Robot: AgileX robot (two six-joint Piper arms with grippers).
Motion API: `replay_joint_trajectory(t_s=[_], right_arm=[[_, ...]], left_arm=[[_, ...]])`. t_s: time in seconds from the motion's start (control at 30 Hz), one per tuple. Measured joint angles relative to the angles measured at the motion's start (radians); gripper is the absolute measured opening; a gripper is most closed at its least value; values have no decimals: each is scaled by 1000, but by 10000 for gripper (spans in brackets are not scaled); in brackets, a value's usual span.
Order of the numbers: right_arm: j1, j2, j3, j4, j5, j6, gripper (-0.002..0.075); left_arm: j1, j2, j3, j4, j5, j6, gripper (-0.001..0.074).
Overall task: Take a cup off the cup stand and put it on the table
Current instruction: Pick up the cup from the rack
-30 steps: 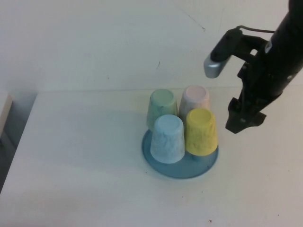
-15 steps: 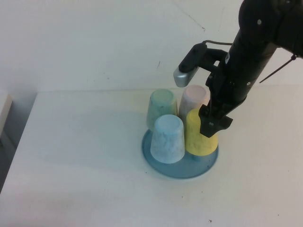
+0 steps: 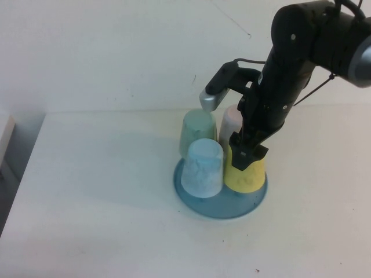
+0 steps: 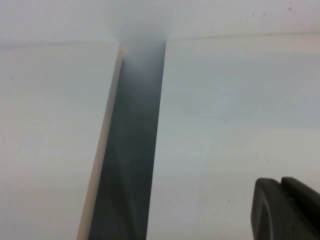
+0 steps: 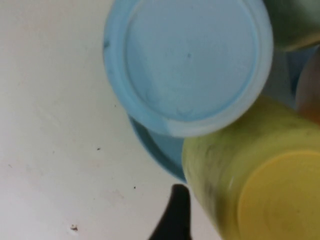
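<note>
The pale-yellow cup sits upside down on the front right peg of the cup stand, whose round blue base rests on the white table. My right gripper is low over the top of the yellow cup and open. In the right wrist view the cup fills the space beside one dark fingertip, and the other finger is out of frame. The stand's pegs are hidden under cups. My left gripper is shut and empty over bare table, and does not show in the high view.
A light-blue cup sits at the stand's front left, close beside the yellow one. A green cup and a pink cup sit behind. A dark gap between two tabletops lies near my left gripper.
My right arm has swung left from beside the stand and come down over the yellow cup. The yellow and light-blue cups have moved slightly left.
</note>
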Motion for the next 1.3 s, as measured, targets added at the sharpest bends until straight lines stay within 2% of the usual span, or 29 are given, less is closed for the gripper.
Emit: replay_joint_trajectory(t_s=[0.47,0.57,0.67,0.93,1.3], right_arm=[[1,62,-40,-4,0,0,662],[1,62,-40,-15,0,0,638],[1,62,-40,-17,0,2,578],[1,60,-40,-19,0,17,571],[1,-155,-40,-23,2,73,571]], left_arm=[[0,0,0,0,0,0,-3],[0,0,0,0,0,0,-4],[0,0,0,0,0,0,-3],[0,0,0,0,0,0,-3],[0,0,0,0,0,0,-3]])
